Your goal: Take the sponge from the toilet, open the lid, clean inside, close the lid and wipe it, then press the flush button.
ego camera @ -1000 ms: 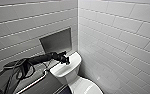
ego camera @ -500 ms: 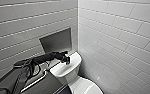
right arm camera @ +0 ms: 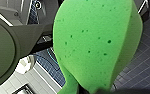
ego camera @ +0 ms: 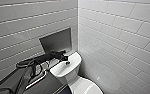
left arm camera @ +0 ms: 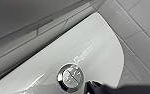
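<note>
In the head view's lower centre, one toilet (ego camera: 66, 72) is sitting with its lid (ego camera: 87, 87) lying shut over the bowl. The left gripper (ego camera: 64, 58) is hovering just beside the one flush button (ego camera: 67, 62) on the tank; whether its claw is open I cannot tell. The right gripper (right arm camera: 97, 91) is clamping the one sponge (right arm camera: 96, 42).

The toilet (ego camera: 62, 70) is glossy ceramic, the flush button (left arm camera: 70, 77) shiny metal-rimmed, the sponge (right arm camera: 96, 42) matt (pitted foam).
</note>
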